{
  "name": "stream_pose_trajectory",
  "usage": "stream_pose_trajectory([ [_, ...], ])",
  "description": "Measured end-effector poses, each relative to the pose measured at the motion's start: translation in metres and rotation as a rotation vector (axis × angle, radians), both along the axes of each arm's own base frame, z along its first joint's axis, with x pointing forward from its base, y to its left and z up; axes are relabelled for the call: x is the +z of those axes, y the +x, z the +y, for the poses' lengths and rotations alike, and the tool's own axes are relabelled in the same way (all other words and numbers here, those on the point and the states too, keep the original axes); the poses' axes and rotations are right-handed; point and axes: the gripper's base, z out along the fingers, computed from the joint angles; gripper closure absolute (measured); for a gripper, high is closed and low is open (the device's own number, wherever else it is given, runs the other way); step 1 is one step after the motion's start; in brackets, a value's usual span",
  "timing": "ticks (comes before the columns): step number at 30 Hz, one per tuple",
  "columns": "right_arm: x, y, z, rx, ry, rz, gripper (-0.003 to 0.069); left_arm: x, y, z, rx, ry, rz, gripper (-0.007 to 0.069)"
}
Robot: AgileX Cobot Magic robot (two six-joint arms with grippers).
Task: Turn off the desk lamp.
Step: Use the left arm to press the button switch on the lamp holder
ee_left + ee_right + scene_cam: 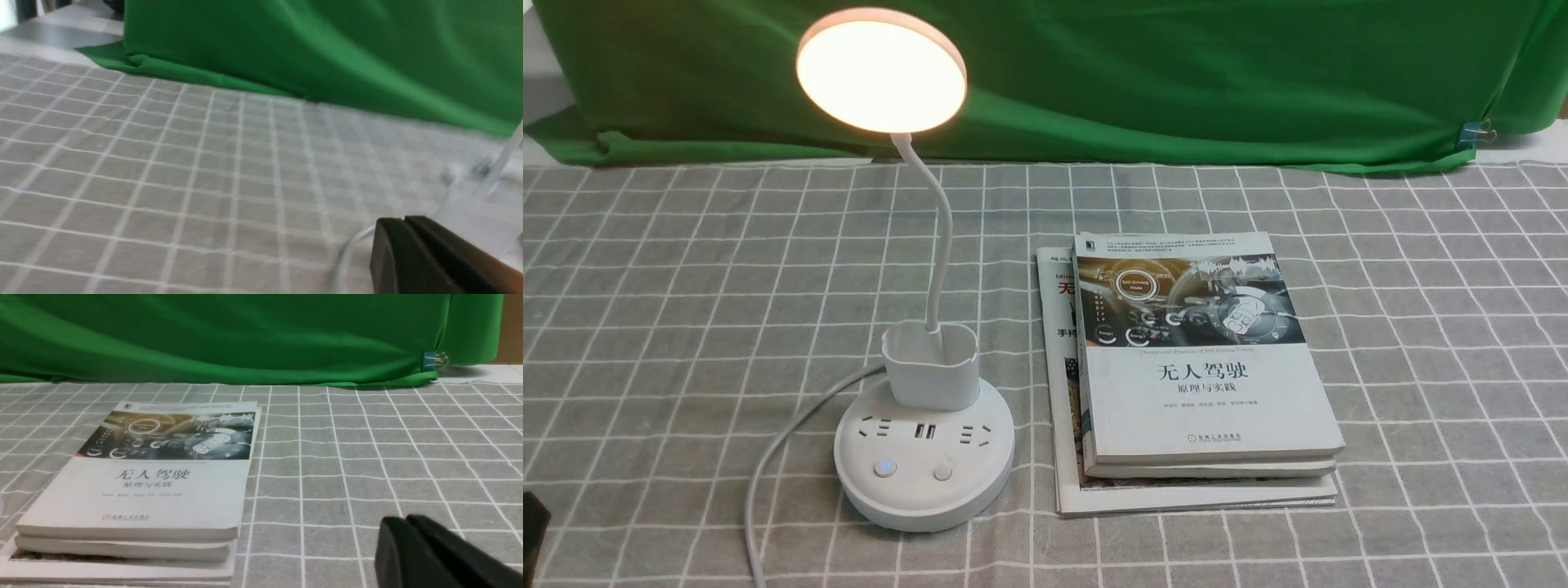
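Observation:
The white desk lamp stands left of centre in the front view. Its round disc head (880, 70) glows warm white on a thin bent neck (939, 245) above a small cup holder (929, 364). The round base (925, 465) carries sockets and two buttons: the left button (884, 468) is lit blue, the right button (943, 472) is plain. My left gripper (405, 220) is shut and empty, with the lamp's blurred holder (470, 220) and cord (347, 249) just beyond it; a dark part of it shows at the front view's left edge (533, 523). My right gripper (406, 518) is shut and empty over the cloth.
A stack of books (1201, 367) lies right of the lamp and also shows in the right wrist view (139, 490). The lamp's white cord (768, 465) runs from the base toward the front edge. A grey checked cloth (1421, 327) covers the table; a green backdrop (1176, 73) hangs behind.

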Motion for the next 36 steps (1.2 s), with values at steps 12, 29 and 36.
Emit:
stream_pose_trajectory([
  [12,0.000,0.000,0.000,0.000,0.000,0.000,0.0624,0.017,-0.001,0.008,0.083,-0.426,-0.209,0.0624],
  [29,0.000,0.000,0.000,0.000,0.000,0.000,0.0624,0.100,0.060,-0.018,-0.242,-0.085,0.566,0.0624],
  [36,0.000,0.000,0.000,0.000,0.000,0.000,0.0624,0.073,0.131,-0.038,-0.408,0.053,0.987,0.0624],
])
